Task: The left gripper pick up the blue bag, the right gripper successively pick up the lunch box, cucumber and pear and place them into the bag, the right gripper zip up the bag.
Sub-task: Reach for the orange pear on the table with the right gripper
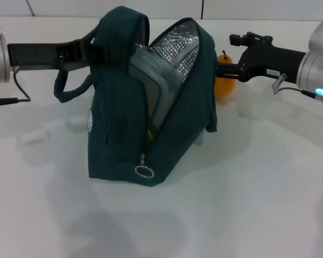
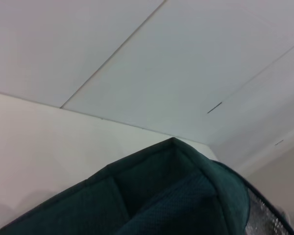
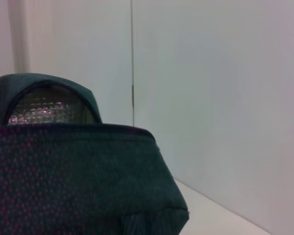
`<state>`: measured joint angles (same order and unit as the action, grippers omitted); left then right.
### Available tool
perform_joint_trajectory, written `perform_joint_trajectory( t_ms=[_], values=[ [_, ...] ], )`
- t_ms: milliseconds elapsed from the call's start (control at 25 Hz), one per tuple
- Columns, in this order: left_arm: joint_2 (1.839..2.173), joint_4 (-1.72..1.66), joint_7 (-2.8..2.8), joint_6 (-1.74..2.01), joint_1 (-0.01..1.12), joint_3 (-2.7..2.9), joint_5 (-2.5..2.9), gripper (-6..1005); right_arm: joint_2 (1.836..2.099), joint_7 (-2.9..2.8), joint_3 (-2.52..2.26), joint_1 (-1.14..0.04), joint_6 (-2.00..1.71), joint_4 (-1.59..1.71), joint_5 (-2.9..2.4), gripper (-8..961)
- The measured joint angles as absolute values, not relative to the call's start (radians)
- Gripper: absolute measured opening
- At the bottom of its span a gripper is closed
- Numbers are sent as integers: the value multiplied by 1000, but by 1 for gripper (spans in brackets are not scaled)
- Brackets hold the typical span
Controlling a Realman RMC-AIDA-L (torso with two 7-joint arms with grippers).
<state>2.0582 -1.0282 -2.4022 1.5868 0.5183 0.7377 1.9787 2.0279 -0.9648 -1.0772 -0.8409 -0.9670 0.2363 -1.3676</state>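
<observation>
The blue bag (image 1: 124, 134) stands upright mid-table with its zipper open and its silver lining showing. Inside it the lunch box (image 1: 153, 80) leans tilted, its upper end sticking out of the opening. My left gripper (image 1: 97, 51) reaches in from the left and is shut on the bag's top edge by the handles. On the right side of the bag, my right gripper (image 1: 226, 52) is open, its lower finger close to the bag's rim. The pear (image 1: 225, 85) sits on the table just under that finger. The cucumber is just visible inside the bag. Both wrist views show bag fabric (image 2: 176, 196) (image 3: 73, 176) close up.
The zipper's metal ring pull (image 1: 144, 171) hangs at the bag's front lower corner. One loop handle (image 1: 64, 88) droops to the left, under my left arm. White table (image 1: 247, 204) stretches out in front of and to the right of the bag.
</observation>
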Motion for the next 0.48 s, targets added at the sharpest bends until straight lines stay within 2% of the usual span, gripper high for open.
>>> perform_joint_trajectory(
  t_ms=[480],
  values=[
    [2056, -1028, -2430, 1587, 525, 738, 1966, 50, 2028, -974, -1139, -851, -980, 245, -1356, 836]
  ],
)
